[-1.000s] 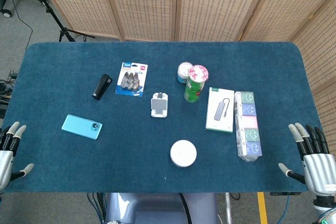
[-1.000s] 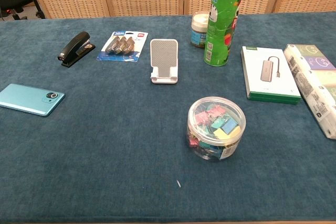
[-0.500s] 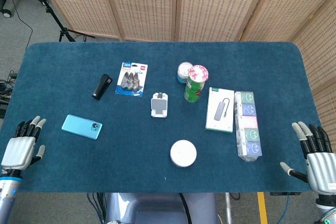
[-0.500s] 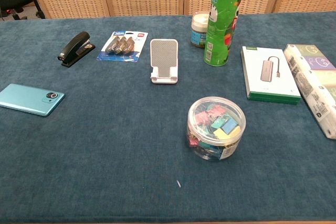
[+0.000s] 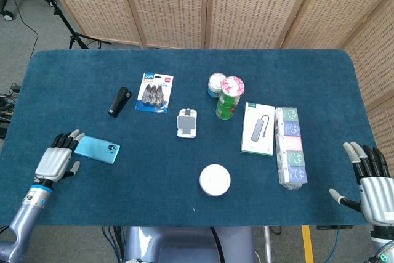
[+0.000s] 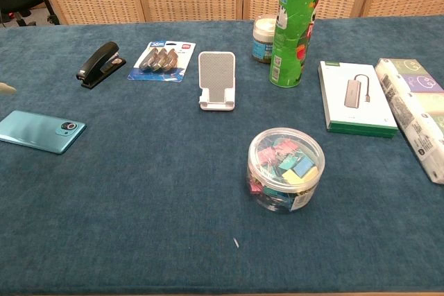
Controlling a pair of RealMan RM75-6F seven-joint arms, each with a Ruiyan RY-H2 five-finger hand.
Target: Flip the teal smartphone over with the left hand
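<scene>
The teal smartphone (image 5: 96,149) lies flat on the blue table, camera side up, near the left front; the chest view shows the smartphone (image 6: 40,132) at the left edge. My left hand (image 5: 56,161) is down at the table top just left of the phone, fingers apart, their tips close to its near end; I cannot tell if they touch. In the chest view only a fingertip (image 6: 5,88) of that hand peeks in at the left border. My right hand (image 5: 371,180) is open off the table's front right corner, holding nothing.
A black stapler (image 5: 119,101) and a blister pack (image 5: 154,93) lie behind the phone. A white phone stand (image 5: 187,123), a green can (image 5: 230,98), a small jar (image 5: 217,84), a white box (image 5: 258,129), a tissue pack (image 5: 290,146) and a clip tub (image 6: 286,170) fill the middle and right.
My left hand has come in from the table's left front edge, moving right and forward up to the phone. The right hand has barely moved. The phone has not moved.
</scene>
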